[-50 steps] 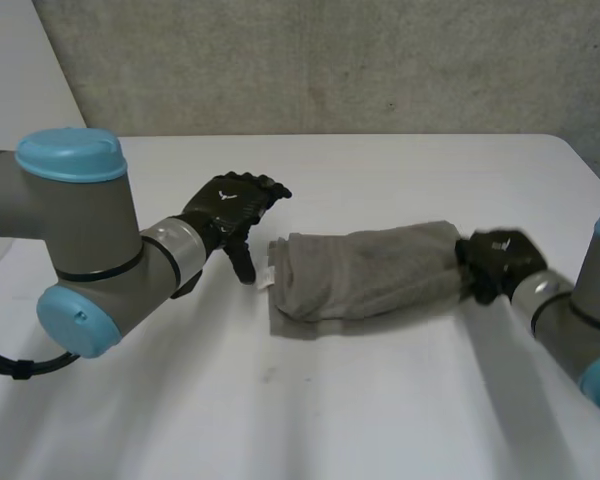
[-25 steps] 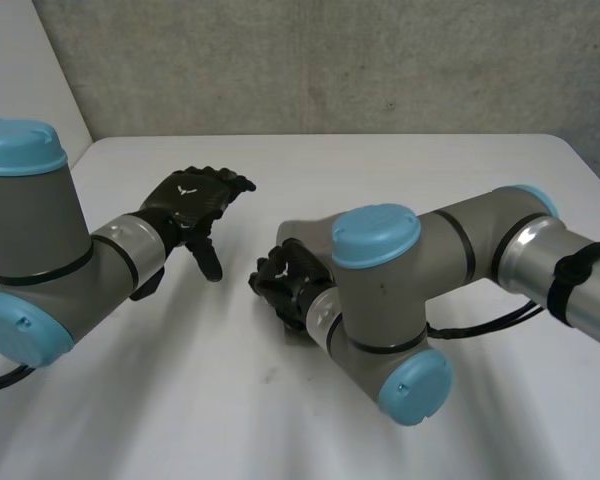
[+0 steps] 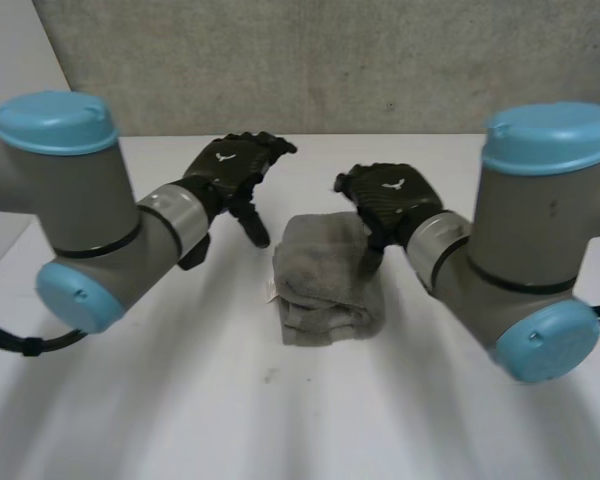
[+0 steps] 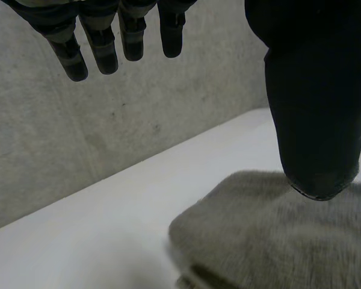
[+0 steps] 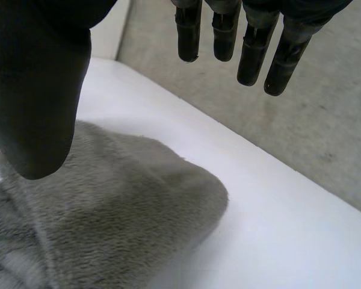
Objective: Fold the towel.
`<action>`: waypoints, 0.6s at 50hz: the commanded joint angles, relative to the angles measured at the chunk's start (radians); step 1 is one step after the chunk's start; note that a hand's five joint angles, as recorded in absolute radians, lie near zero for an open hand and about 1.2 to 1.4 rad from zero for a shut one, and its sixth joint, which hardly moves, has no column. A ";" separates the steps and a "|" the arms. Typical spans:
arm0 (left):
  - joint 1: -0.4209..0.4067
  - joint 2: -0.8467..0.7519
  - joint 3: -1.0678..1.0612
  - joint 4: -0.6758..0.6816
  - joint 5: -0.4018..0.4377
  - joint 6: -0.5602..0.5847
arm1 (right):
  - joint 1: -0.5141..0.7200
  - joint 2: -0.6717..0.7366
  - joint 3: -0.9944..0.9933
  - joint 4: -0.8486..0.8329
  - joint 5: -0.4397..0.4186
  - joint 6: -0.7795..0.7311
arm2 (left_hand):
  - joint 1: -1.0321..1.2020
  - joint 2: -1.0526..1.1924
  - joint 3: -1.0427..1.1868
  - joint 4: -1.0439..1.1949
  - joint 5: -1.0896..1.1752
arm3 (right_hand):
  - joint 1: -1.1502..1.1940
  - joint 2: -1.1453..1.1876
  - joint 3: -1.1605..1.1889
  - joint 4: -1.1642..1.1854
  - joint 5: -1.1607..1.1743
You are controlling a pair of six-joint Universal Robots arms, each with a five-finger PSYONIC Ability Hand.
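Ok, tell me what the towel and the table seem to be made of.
Towel: soft grey cloth, probably terry or microfibre; the right wrist view shows a short fuzzy pile, matte, with rounded, limp folds. Table: hard, smooth white top, perhaps laminate or painted board; flat, no grain, only a dull sheen. Which one, the look leaves open.

No actual words or numbers to read here, just a tiny white logo [image 3: 223, 157] on the back of the left hand [image 3: 230, 178] and right hand [image 3: 390, 197], plus an unreadable little tag [image 3: 269, 291] on the towel [image 3: 325, 268].
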 commanded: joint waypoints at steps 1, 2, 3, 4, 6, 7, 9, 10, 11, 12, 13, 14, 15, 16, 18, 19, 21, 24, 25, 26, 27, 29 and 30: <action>-0.067 -0.164 0.210 -0.012 -0.075 -0.088 | -0.088 0.035 -0.040 0.042 -0.098 0.153 | 0.002 0.008 0.006 0.009 -0.034 | -0.063 -0.068 -0.078 -0.083 -0.061; -0.079 -0.205 0.260 -0.024 -0.098 -0.091 | -0.088 0.035 -0.040 0.042 -0.098 0.153 | 0.002 0.008 0.006 0.009 -0.034 | -0.063 -0.068 -0.078 -0.083 -0.061; -0.079 -0.206 0.260 -0.024 -0.098 -0.091 | -0.096 0.059 -0.061 0.058 -0.107 0.167 | 0.002 0.008 0.006 0.009 -0.034 | -0.063 -0.068 -0.078 -0.083 -0.061; -0.087 -0.245 0.309 -0.041 -0.121 -0.091 | -0.097 0.082 -0.084 0.073 -0.112 0.177 | 0.002 0.008 0.006 0.009 -0.034 | -0.063 -0.068 -0.078 -0.083 -0.061; -0.091 -0.289 0.355 -0.066 -0.141 -0.091 | -0.097 0.104 -0.104 0.087 -0.115 0.185 | 0.002 0.008 0.006 0.009 -0.034 | -0.063 -0.068 -0.078 -0.083 -0.061; -0.094 -0.331 0.398 -0.096 -0.153 -0.091 | -0.097 0.104 -0.104 0.087 -0.115 0.185 | 0.002 0.008 0.006 0.009 -0.034 | -0.063 -0.068 -0.078 -0.083 -0.061; -0.094 -0.371 0.435 -0.132 -0.161 -0.091 | -0.097 0.154 -0.144 0.105 -0.115 0.190 | 0.002 0.008 0.006 0.009 -0.034 | -0.063 -0.068 -0.078 -0.083 -0.061; -0.094 -0.405 0.464 -0.168 -0.166 -0.091 | -0.097 0.155 -0.144 0.105 -0.115 0.190 | 0.002 0.008 0.006 0.009 -0.034 | -0.063 -0.068 -0.078 -0.083 -0.061; -0.094 -0.405 0.464 -0.168 -0.166 -0.091 | -0.097 0.182 -0.165 0.111 -0.112 0.191 | 0.002 0.008 0.006 0.009 -0.034 | -0.063 -0.068 -0.078 -0.083 -0.061; -0.096 -0.429 0.481 -0.200 -0.169 -0.093 | -0.096 0.205 -0.187 0.116 -0.110 0.191 | 0.002 0.008 0.006 0.009 -0.034 | -0.063 -0.068 -0.078 -0.083 -0.061; -0.099 -0.451 0.487 -0.234 -0.170 -0.091 | -0.096 0.205 -0.187 0.116 -0.110 0.191 | 0.002 0.008 0.006 0.009 -0.034 | -0.063 -0.068 -0.078 -0.083 -0.061; -0.099 -0.451 0.487 -0.234 -0.170 -0.091 | -0.094 0.232 -0.207 0.125 -0.110 0.191 | 0.002 0.008 0.006 0.009 -0.034 | -0.063 -0.068 -0.078 -0.083 -0.061; -0.104 -0.463 0.484 -0.260 -0.172 -0.091 | -0.094 0.233 -0.207 0.125 -0.110 0.191 | 0.002 0.008 0.006 0.009 -0.034 | -0.063 -0.068 -0.078 -0.083 -0.061; -0.107 -0.470 0.476 -0.282 -0.177 -0.090 | -0.091 0.259 -0.228 0.139 -0.109 0.188 | 0.002 0.008 0.006 0.009 -0.034 | -0.063 -0.068 -0.078 -0.083 -0.061; -0.108 -0.470 0.457 -0.299 -0.190 -0.090 | -0.085 0.283 -0.250 0.156 -0.107 0.182 | 0.002 0.008 0.006 0.009 -0.034 | -0.063 -0.068 -0.078 -0.083 -0.061; -0.108 -0.470 0.456 -0.299 -0.190 -0.090 | -0.082 0.311 -0.270 0.171 -0.107 0.181 | 0.002 0.008 0.006 0.009 -0.034 | -0.063 -0.068 -0.078 -0.083 -0.061; -0.107 -0.451 0.383 -0.308 -0.236 -0.085 | -0.080 0.331 -0.285 0.187 -0.107 0.177 | 0.002 0.008 0.006 0.009 -0.034 | -0.063 -0.068 -0.078 -0.083 -0.061; -0.108 -0.404 0.294 -0.300 -0.267 -0.084 | -0.076 0.357 -0.299 0.213 -0.097 0.153 | 0.002 0.008 0.006 0.009 -0.034 | -0.063 -0.068 -0.078 -0.083 -0.061; -0.108 -0.404 0.294 -0.300 -0.267 -0.084 | -0.065 0.362 -0.299 0.219 -0.089 0.130 | 0.002 0.008 0.006 0.009 -0.034 | -0.063 -0.068 -0.078 -0.083 -0.061; -0.108 -0.373 0.251 -0.291 -0.272 -0.085 | -0.065 0.362 -0.299 0.219 -0.089 0.130 | 0.002 0.008 0.006 0.009 -0.034 | -0.063 -0.068 -0.078 -0.083 -0.061; -0.108 -0.346 0.208 -0.271 -0.272 -0.084 | -0.059 0.363 -0.293 0.220 -0.083 0.103 | 0.002 0.008 0.006 0.009 -0.034 | -0.063 -0.068 -0.078 -0.083 -0.061; -0.110 -0.320 0.164 -0.244 -0.273 -0.084 | -0.053 0.363 -0.284 0.220 -0.078 0.076 | 0.002 0.008 0.006 0.009 -0.034 | -0.063 -0.068 -0.078 -0.083 -0.061; -0.110 -0.319 0.163 -0.244 -0.273 -0.084 | -0.050 0.363 -0.274 0.220 -0.078 0.052 | 0.002 0.008 0.006 0.009 -0.034 | -0.063 -0.068 -0.078 -0.083 -0.061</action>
